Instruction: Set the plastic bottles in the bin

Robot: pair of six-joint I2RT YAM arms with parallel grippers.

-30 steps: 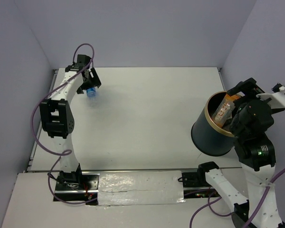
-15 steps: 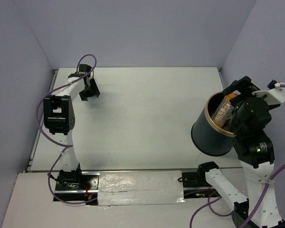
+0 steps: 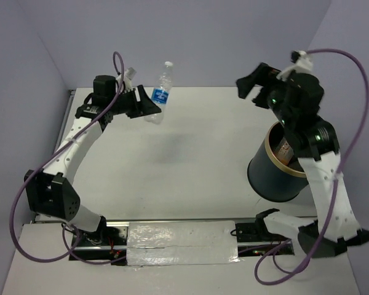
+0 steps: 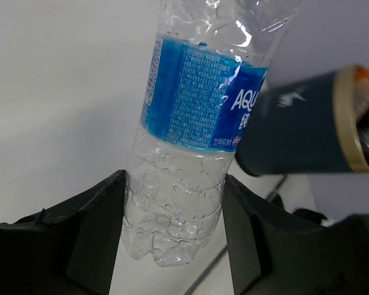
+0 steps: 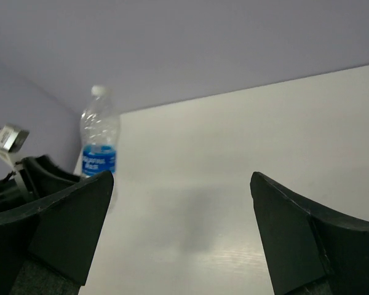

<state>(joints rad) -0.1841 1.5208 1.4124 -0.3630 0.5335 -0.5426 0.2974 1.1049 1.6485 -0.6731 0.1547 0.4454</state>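
The left gripper (image 4: 173, 190) pinches the blue-labelled bottle (image 4: 197, 98) low (right gripper (image 5: 181, 181) spread). It could pivot loose before the bin (image 3: 275, 178).

The bottle (image 3: 162, 92) stands upright above the far left part of the table (image 3: 190, 153), with its base between the fingers of the left gripper (image 3: 149, 108), which reaches it from the left. The bin (image 3: 272, 178) stands at the right side of the table, well apart from the bottle, and a second bottle (image 3: 285, 149) lies inside it, partly hidden by the right arm. The right gripper (image 3: 251, 88) hangs above and behind the bin, touching nothing.
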